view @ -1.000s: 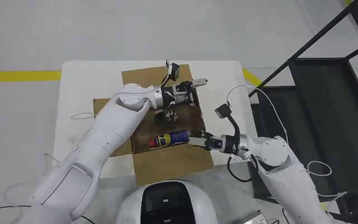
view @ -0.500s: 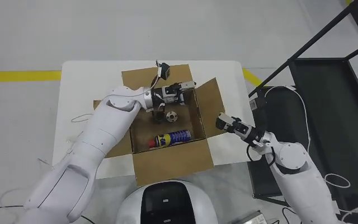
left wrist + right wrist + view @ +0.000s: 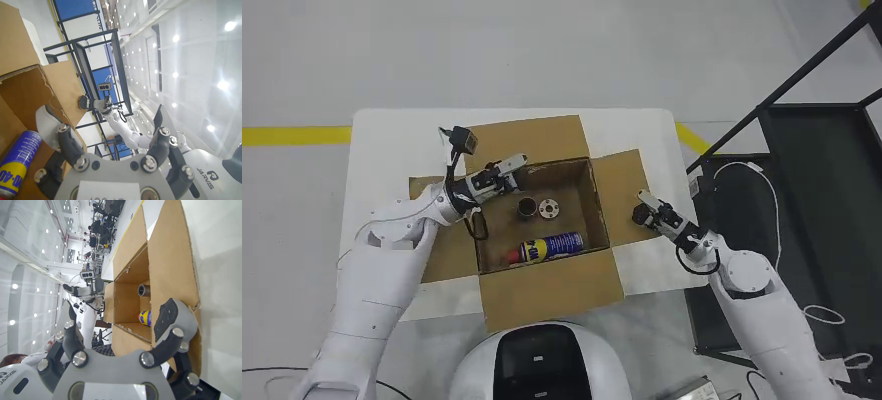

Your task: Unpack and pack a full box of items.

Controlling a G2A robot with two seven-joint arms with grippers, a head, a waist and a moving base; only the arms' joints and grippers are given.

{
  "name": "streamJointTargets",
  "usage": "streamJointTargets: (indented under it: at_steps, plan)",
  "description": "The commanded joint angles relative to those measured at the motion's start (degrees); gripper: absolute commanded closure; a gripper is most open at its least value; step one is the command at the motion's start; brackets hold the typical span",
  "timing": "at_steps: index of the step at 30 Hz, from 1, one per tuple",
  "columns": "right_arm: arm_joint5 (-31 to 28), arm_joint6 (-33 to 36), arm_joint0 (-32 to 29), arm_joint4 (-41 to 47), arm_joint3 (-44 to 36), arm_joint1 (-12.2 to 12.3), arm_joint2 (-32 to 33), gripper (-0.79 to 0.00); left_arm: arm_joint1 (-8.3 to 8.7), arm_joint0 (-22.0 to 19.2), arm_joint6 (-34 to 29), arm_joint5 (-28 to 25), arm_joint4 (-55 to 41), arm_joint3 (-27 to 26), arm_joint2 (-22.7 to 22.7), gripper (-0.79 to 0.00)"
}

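The open cardboard box (image 3: 587,232) stands mid-table with its flaps spread. Inside lie a blue and yellow spray can (image 3: 547,246), a dark metal cylinder (image 3: 527,208) and a small metal flange (image 3: 549,209). My left gripper (image 3: 510,166) is open at the box's far left corner, nothing between its fingers (image 3: 47,121); the spray can (image 3: 15,161) lies along the box's near side. My right gripper (image 3: 645,212) is open at the outer edge of the right flap (image 3: 620,195), one finger (image 3: 170,317) against the cardboard. From there I look into the box at the cylinder (image 3: 143,290) and spray can (image 3: 145,317).
The white table (image 3: 392,150) has bare room on its left and back sides. A black metal rack (image 3: 802,150) stands close on the right. The near flap (image 3: 552,285) lies toward the robot's body.
The left gripper pulled back from the box's far right corner to its far left corner. The right gripper left the spray can lying in the box and moved out to the right flap, which now lies lower.
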Motion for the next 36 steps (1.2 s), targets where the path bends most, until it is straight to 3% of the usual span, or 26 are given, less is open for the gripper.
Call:
streamJointTargets:
  at_steps: [1, 9, 23, 30, 36]
  plan:
    - [0.4, -0.5, 0.7, -0.9, 1.1, -0.1, -0.5, -0.785, 0.70, 3.6, 0.7, 0.6, -0.1, -4.0, -3.3, -0.785]
    - [2.4, -1.3, 3.7, -5.3, 3.5, -0.6, -4.3, -0.785, 2.42, 13.1, 4.8, -0.3, -0.5, -13.0, -12.8, -0.785]
    - [2.2, -2.0, 8.5, -9.5, 7.6, -1.6, -9.7, -0.785, 3.24, 23.4, 11.4, -4.2, -5.5, -17.8, -20.6, -0.785]
    - [-4.1, -7.6, 3.7, -19.5, -4.3, -0.8, -5.7, -0.785, 3.48, 28.1, 13.6, -6.2, -7.3, -19.3, -23.8, -0.785]
    - [-5.8, -9.3, 1.9, -30.2, -14.5, -0.7, -6.5, -0.785, 3.33, 31.1, 17.0, -11.1, -9.8, -21.1, -25.9, -0.785]
